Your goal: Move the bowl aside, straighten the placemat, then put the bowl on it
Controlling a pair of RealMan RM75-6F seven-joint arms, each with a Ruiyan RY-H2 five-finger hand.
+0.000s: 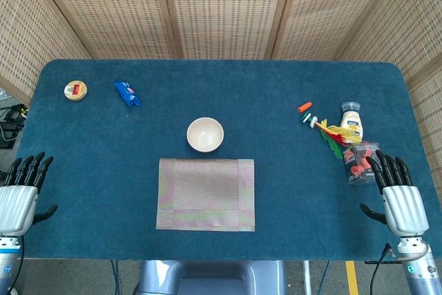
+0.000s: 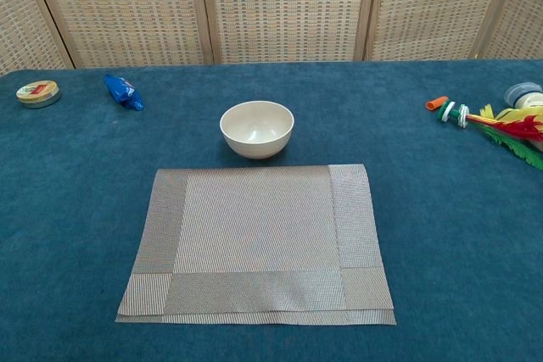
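Status, left to right.

Left hand (image 1: pixel 18 198): at the near-left table edge, fingers spread and extended, holding nothing. Head view only; the chest view doesn't show it.

Round tin (image 1: pixel 75 90), far left: lid on, contents can't be seen. Blue wrapper (image 1: pixel 127 93) just right of it, looks like a sealed packet.

Placemat (image 1: pixel 206 194): near centre, lying folded. Edges look roughly square to the table, though the chest view shows a second layer peeking out along the near and right edges, so it is folded in half. Nothing on it.

Bowl (image 1: pixel 205 134): upright, just beyond the far edge of the placemat, on the blue table (image 1: pixel 103 170), close to the mat but not on it. Empty inside in both views.

Right cluster: small orange piece (image 1: pixel 304 107), feathered toy (image 1: pixel 330 132), a squeeze bottle (image 1: pixel 352 121) with cap on, and a clear box (image 1: pixel 361 162) with red items inside.

Right hand (image 1: pixel 400 198): near-right edge, just beside the clear box, fingers straight and apart, empty.

Progress call: bowl is off the mat, so "aside" reads as done. Straightening isn't done; the offset layer is the mat still folded in half. Left: unfold the mat, then pick the bowl and set it on the mat. Neither hand is near the bowl.
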